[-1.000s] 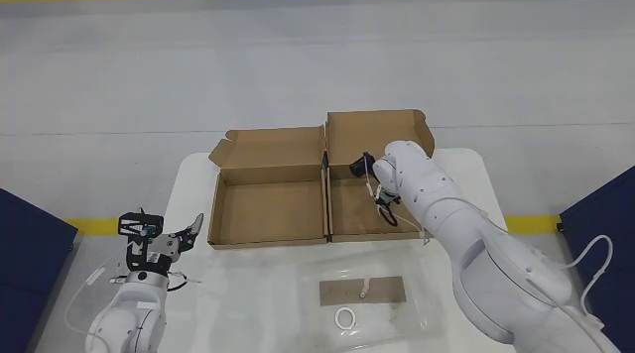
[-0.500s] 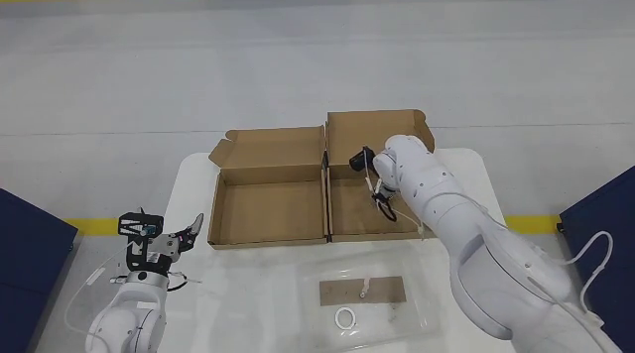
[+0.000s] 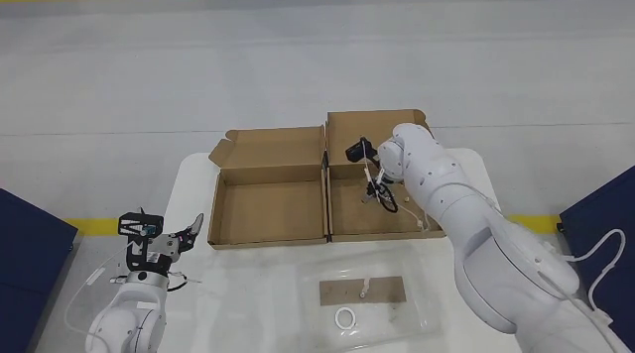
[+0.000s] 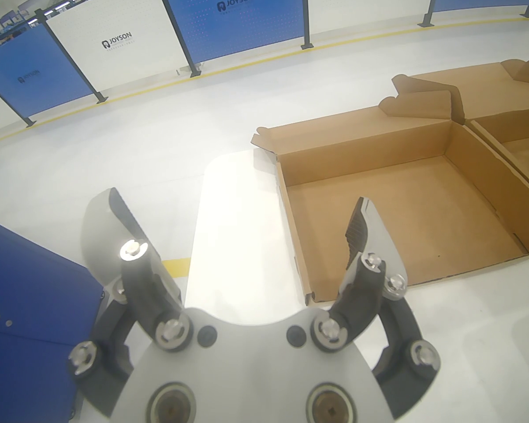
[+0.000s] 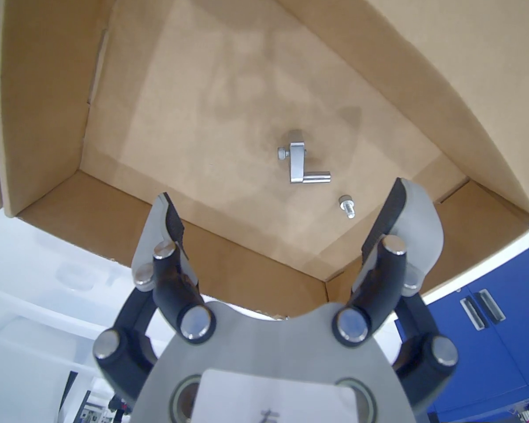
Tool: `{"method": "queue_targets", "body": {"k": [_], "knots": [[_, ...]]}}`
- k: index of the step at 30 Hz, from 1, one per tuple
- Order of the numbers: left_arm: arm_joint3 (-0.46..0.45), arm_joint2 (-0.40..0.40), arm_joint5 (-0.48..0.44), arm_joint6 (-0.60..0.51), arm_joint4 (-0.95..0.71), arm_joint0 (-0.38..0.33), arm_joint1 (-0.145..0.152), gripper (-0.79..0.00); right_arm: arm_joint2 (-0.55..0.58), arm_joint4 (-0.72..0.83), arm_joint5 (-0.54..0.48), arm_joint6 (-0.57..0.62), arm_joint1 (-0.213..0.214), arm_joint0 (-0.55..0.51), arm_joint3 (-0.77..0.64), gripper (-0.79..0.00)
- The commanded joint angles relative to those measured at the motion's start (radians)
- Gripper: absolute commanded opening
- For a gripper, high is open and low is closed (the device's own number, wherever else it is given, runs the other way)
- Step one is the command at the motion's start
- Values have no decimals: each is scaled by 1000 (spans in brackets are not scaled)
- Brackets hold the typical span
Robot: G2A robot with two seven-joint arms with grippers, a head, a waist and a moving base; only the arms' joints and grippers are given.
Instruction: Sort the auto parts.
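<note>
Ring [image 3: 345, 317] is lying in clear tray [image 3: 419, 305] at the near table edge. Left gripper [image 4: 240, 222] is hovering spread open and empty beside left box [image 4: 370, 142]. Farther out, right gripper [image 5: 282, 198] is hanging over right box [image 5: 39, 112], fingers released, with bracket [image 5: 297, 165] and bolt [image 5: 347, 205] lying on the box floor.

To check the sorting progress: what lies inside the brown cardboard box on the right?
An L-shaped silver metal bracket and a small silver bolt lie on its floor. The right gripper and its fingers hide part of the floor.
</note>
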Motion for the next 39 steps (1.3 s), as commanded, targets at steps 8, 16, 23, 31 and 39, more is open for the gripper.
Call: {"method": "queue_targets", "body": {"k": [8, 16, 23, 31, 39], "knots": [[0, 0, 0, 0, 0, 0, 0, 0, 74, 78, -151, 199, 65, 31, -182, 0], [0, 0, 0, 0, 0, 0, 0, 0, 85, 122, -124, 291, 94, -12, -319, 0], [0, 0, 0, 0, 0, 0, 0, 0, 85, 122, -124, 291, 94, -12, -319, 0], [0, 0, 0, 0, 0, 0, 0, 0, 41, 76, -111, 304, 114, -56, -562, 0], [0, 0, 0, 0, 0, 0, 0, 0, 1, 133, 38, 453, 234, -145, -1034, 0]]}}
